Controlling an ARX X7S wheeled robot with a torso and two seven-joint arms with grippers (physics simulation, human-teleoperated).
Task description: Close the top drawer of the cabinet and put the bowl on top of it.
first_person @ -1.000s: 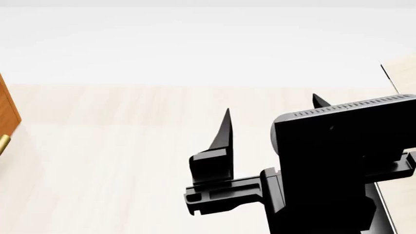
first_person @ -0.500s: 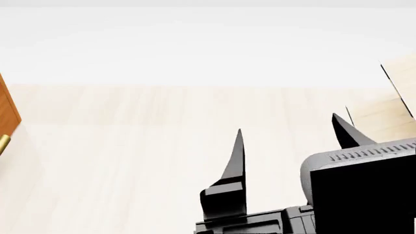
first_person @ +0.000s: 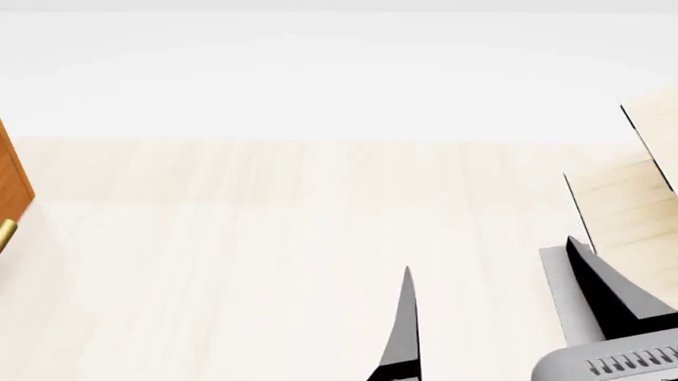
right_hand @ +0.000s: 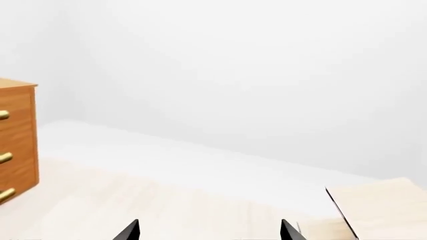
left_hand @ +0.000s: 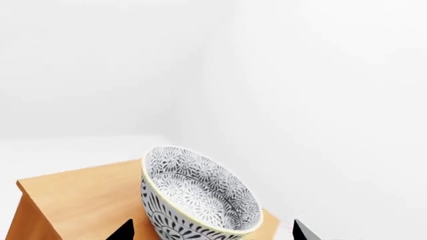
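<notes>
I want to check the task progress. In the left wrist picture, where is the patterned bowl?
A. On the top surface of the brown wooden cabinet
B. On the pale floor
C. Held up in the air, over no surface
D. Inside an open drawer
A: the bowl sits on the flat top of the cabinet, between the open left gripper's fingertips.

Bowl on cabinet top, near wall.

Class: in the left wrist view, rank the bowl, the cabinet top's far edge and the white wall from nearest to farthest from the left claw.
1. The bowl, between the left claw tips.
2. The cabinet top's far edge, beyond the bowl.
3. The white wall, behind the cabinet.
</notes>
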